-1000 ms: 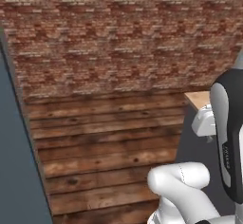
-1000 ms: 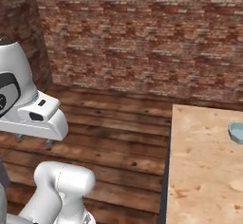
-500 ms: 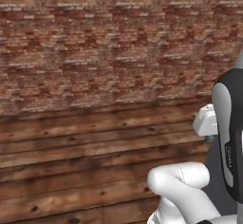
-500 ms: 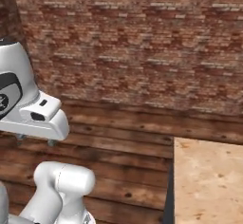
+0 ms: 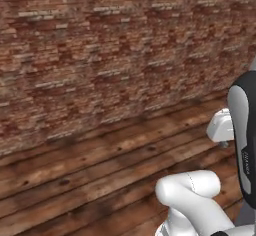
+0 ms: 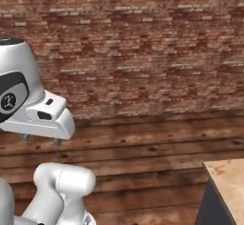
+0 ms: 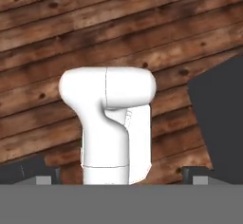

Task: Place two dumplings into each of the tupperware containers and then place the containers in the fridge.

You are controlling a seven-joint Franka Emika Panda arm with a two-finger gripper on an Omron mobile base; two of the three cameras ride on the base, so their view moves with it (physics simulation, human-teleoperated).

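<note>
A: What sort of place is this?

B: Rendered indoor room, home-style. A red-brown brick wall [image 5: 110,45] spans the whole back in both base views, with worn mortar lines.

A: Floor?

B: Dark wooden plank floor [image 5: 75,180], knots and grain visible, running up to the wall. The same planks appear in the hand view.

A: Anything that says kitchen?

B: Only one hint: the corner of a bench [image 6: 228,176] with a pale wood-grain top and a dark side panel, at lower right in the right base view. Looks like a counter or island. The textures are flat and the lighting uniform, so clearly simulated.
</note>
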